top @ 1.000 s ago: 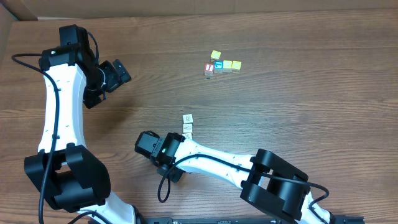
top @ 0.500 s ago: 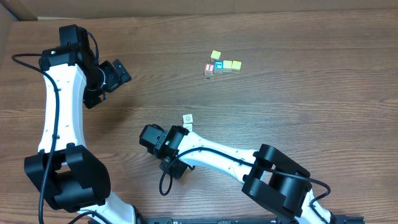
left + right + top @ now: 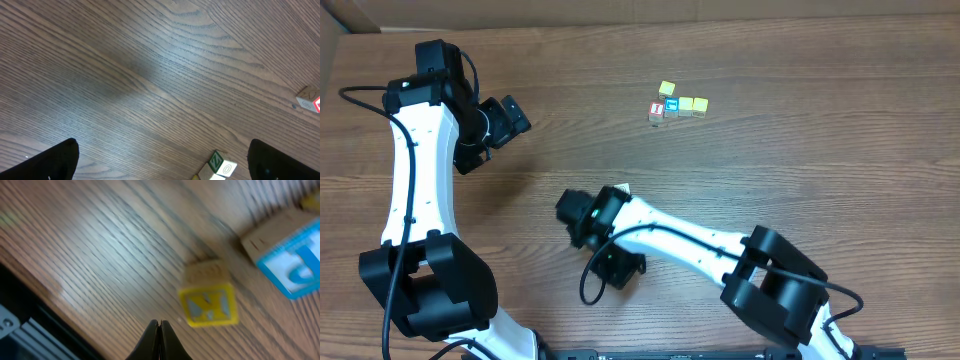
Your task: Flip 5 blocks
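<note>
Brown wood-grain worktop (image 3: 820, 180), lit evenly, with a cluster of spare cubes (image 3: 676, 103) far up the surface that had not shifted. Change noted over the last second: the right arm (image 3: 670, 240) swung its wrist forward across the spot where three whitish cubes showed from overhead; half a second ago two were left showing, and now the arm covered nearly all of that spot. Right pincer (image 3: 158, 325) was pressed fully shut with nothing between its fingers, its tips low over the wood and just beside a yellow-framed block (image 3: 207, 302), not touching it. A blue "P" block (image 3: 287, 262) lay beyond that one, close by; the wrist view was smeared, consistent with motion. Left arm (image 3: 420, 170) had not moved, and the left pincer (image 3: 161, 159) hung spread wide and empty, well apart from the work; its camera caught a green "Z" block (image 3: 216, 161) touching a whitish block (image 3: 227, 169). Judgement: the shut tips were being brought in as a poker to tip a block over; which blocks were already flipped could not be told.
</note>
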Robot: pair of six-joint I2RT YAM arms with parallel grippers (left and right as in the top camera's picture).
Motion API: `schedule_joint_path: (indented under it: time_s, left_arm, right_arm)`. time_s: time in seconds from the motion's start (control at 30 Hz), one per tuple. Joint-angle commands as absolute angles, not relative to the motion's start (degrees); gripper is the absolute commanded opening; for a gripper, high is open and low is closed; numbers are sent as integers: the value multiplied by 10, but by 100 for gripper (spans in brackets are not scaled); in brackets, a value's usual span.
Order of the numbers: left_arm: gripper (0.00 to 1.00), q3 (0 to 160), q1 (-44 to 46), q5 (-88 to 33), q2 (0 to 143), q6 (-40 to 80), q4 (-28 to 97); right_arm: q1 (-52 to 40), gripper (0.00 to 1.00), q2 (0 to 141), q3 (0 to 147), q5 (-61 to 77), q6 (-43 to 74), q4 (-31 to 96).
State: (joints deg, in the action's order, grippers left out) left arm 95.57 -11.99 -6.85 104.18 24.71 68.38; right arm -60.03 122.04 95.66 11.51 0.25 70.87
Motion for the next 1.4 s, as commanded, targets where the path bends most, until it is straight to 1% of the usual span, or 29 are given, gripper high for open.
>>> schedule_joint_path:
  time_s: [0.0, 0.27, 0.43, 0.73, 0.93, 1.37]
  left_arm:
    - [100, 957, -114, -69, 1047, 243, 685]
    - [100, 957, -114, -69, 1047, 243, 685]
    - [100, 957, -114, -69, 1047, 243, 685]
    - [100, 957, -114, -69, 1047, 243, 685]
    - [100, 957, -114, -69, 1047, 243, 685]
    - [100, 957, -114, -69, 1047, 243, 685]
  right_arm:
    - [-578, 4, 1197, 949, 157, 3, 713]
    - [-577, 4, 1197, 914, 122, 2, 705]
    - [-577, 4, 1182, 914, 129, 2, 697]
    - [-577, 4, 1176, 911, 81, 6, 696]
    - [-578, 4, 1176, 909, 75, 7, 698]
    - [-584, 4, 1171, 872, 69, 28, 647]
